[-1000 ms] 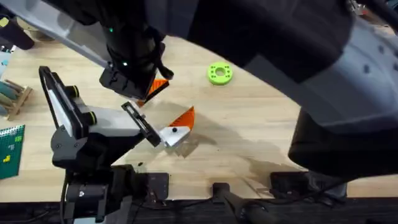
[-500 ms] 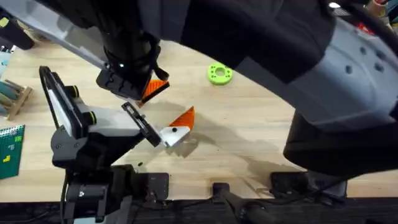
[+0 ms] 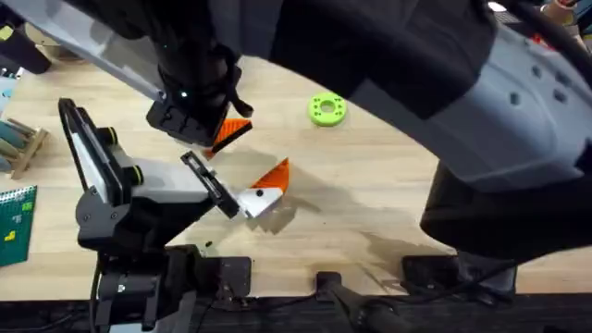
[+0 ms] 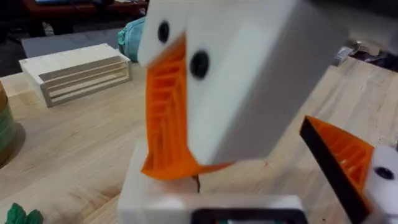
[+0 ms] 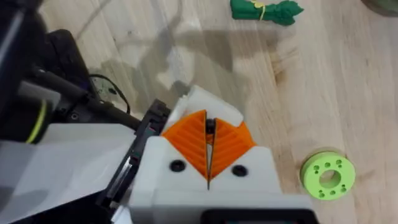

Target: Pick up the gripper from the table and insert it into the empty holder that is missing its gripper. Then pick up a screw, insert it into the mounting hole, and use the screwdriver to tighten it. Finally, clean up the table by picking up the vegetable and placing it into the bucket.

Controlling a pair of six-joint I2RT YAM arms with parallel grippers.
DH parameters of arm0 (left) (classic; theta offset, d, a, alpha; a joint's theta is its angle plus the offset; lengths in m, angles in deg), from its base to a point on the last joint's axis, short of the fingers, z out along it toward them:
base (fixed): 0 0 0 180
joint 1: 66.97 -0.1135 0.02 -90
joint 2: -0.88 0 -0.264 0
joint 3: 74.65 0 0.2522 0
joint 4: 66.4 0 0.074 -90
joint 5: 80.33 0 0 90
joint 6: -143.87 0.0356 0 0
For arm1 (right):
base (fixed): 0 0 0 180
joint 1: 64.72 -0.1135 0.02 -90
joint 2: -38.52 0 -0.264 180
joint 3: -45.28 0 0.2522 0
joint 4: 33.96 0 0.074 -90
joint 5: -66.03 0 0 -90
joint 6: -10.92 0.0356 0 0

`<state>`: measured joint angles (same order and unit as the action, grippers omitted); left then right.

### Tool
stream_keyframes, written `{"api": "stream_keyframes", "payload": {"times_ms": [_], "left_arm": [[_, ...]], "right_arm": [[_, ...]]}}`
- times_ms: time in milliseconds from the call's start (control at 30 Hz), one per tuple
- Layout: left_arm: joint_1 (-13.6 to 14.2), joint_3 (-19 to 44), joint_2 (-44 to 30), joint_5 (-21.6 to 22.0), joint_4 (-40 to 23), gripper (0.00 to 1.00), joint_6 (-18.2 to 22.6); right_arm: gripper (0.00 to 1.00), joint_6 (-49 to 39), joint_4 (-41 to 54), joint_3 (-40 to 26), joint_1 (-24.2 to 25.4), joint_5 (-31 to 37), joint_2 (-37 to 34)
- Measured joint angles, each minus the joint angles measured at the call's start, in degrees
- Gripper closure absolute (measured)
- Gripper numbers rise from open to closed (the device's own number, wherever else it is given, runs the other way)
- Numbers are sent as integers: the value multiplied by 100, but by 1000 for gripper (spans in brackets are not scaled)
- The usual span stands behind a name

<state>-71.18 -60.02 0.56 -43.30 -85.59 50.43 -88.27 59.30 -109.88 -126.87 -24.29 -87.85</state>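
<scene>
Toward the near side of the surface, the left hand (image 3: 248, 171) lies low over the wood with its fingers spread wide and nothing held between them. One finger carries an orange ribbed pad (image 4: 347, 160). The other is the holder (image 5: 208, 102), a white block with an orange ribbed pad too. The right hand (image 5: 208, 149) has its tip just beside that block, reaching in from across the surface. Its two orange pads (image 5: 186, 137) are pressed together, and it cannot be told whether anything thin sits in the dark slit between them. The vegetable (image 5: 258, 10) lies flat on bare wood, apart from both hands. A lime-green ring (image 3: 326, 109) rests farther out, clear of both hands, and a slatted wooden rack (image 4: 74, 73) stands beyond
</scene>
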Motion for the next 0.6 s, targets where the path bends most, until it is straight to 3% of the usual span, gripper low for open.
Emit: {"api": "stream_keyframes", "payload": {"times_ms": [300, 600], "left_arm": [[0, 0, 0, 0, 0, 6, 2], [0, 0, 0, 0, 0, 6, 0]], "right_arm": [[970, 8, 24, 2, 47, -63, -2], [615, 20, 22, 2, 94, -55, -2]]}}
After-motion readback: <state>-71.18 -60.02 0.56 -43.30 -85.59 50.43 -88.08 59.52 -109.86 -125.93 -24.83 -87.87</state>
